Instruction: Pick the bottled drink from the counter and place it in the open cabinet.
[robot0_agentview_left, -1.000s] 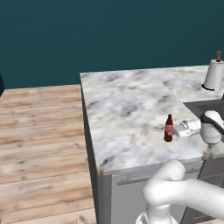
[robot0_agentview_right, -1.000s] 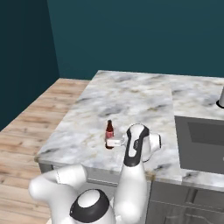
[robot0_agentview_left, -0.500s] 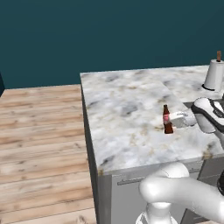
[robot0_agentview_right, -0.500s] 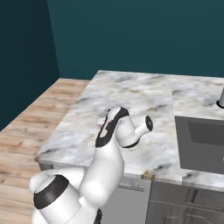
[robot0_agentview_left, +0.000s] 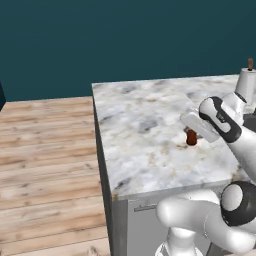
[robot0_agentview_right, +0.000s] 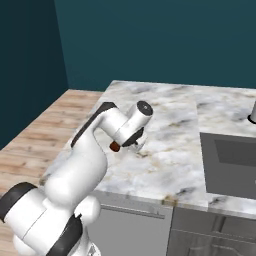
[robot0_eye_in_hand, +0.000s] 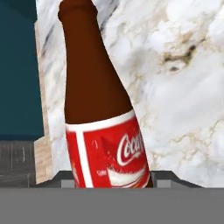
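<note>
Bottle is held in the claw. In the hand view its red label and brown neck take up the middle of the frame, with the long axis running up the frame and leaning slightly. From the left base view only its lower brown part shows under the white hand; from the right base view a small brown bit shows beside the wrist. It is tilted and lifted off the marbled surface, held in the claw.

Claw state: parts of the fingers show at the bottom edge of the hand view, on both sides of the red label; the hand covers them in both base views. It is clamped on the bottle.

Judgement: the grasp is already made, and the bottle is being lifted and carried.

Room to move: the bottle is well in from the surface's left edge and back from its front edge, with bare marble all round. A paper-towel roll stands well apart at the far right. A sink lies to the right, apart from the bottle. Space straight above looks open for a lift.
</note>
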